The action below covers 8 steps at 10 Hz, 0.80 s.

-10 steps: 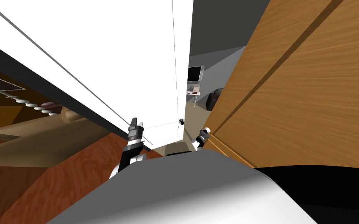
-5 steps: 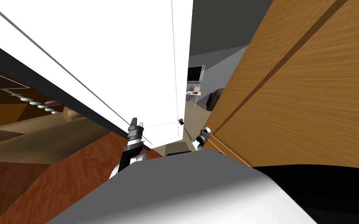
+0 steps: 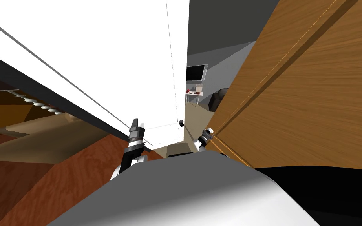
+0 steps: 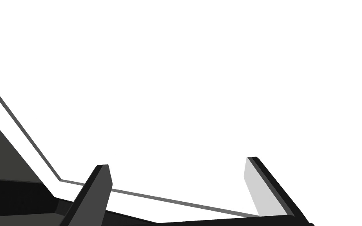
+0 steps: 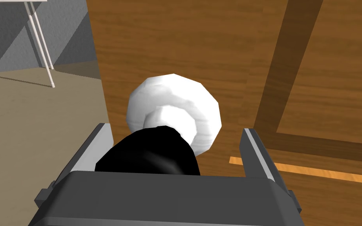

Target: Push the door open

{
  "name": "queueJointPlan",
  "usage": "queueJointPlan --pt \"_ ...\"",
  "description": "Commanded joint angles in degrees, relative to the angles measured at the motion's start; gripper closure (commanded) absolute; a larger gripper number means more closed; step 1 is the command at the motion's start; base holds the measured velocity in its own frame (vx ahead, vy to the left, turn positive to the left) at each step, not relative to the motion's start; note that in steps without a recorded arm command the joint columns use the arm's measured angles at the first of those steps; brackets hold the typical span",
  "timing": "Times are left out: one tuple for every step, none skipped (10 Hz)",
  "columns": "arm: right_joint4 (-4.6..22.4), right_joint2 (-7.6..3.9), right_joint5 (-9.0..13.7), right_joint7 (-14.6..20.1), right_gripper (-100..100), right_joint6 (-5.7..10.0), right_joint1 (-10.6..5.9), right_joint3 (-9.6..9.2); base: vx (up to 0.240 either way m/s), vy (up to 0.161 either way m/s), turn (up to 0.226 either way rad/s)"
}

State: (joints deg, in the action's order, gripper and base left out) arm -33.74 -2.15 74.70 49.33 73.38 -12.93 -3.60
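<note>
The white door [image 3: 137,59] stands ajar straight ahead, with a small dark knob [image 3: 181,122] at its free edge. My left gripper [image 3: 136,123] is up against the door's lower panel. In the left wrist view the door [image 4: 196,78] is very close, and the left gripper [image 4: 178,166] is open with nothing between its fingers. My right gripper [image 3: 208,132] is at the knob of the brown wooden door [image 3: 302,98]. In the right wrist view the right gripper [image 5: 176,135] is open, and the white rounded knob [image 5: 172,98] with a black stub lies between its fingers.
Through the gap I see a tan floor, a small table [image 3: 194,94], a dark screen [image 3: 196,72] and a dark seat [image 3: 217,99]. Red-brown wooden floor [image 3: 58,184] lies to my left. The wooden door [image 5: 215,47] is close on the right.
The door's free edge and knob have shifted a little left, and the gap beside the wooden door is wider. The whole head view has also shifted slightly. Both arms look unchanged.
</note>
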Motion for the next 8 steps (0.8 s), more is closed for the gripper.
queueJointPlan --pt "0.47 -0.36 0.2 0.29 100 1.29 1.6 0.58 0.006 0.01 0.005" --pt "0.63 -0.47 0.75 0.29 100 1.8 1.49 0.58 -0.005 -0.027 0.032" --pt "0.63 -0.47 0.75 0.29 100 1.8 1.49 0.58 -0.003 -0.04 0.046" --pt "0.8 -0.59 1.3 0.3 100 2.3 1.39 0.59 -0.009 -0.048 0.034" --pt "0.27 -0.59 1.3 0.3 100 2.3 1.39 0.59 -0.011 -0.046 -0.006" --pt "0.7 -0.59 1.3 0.3 100 2.3 1.39 0.59 0.009 -0.02 0.013" --pt "0.8 -0.59 1.3 0.3 100 2.3 1.39 0.59 0.003 0.002 -0.021" --pt "1.14 -0.79 2.44 0.32 100 3.36 1.17 0.61 0.014 -0.054 0.058"
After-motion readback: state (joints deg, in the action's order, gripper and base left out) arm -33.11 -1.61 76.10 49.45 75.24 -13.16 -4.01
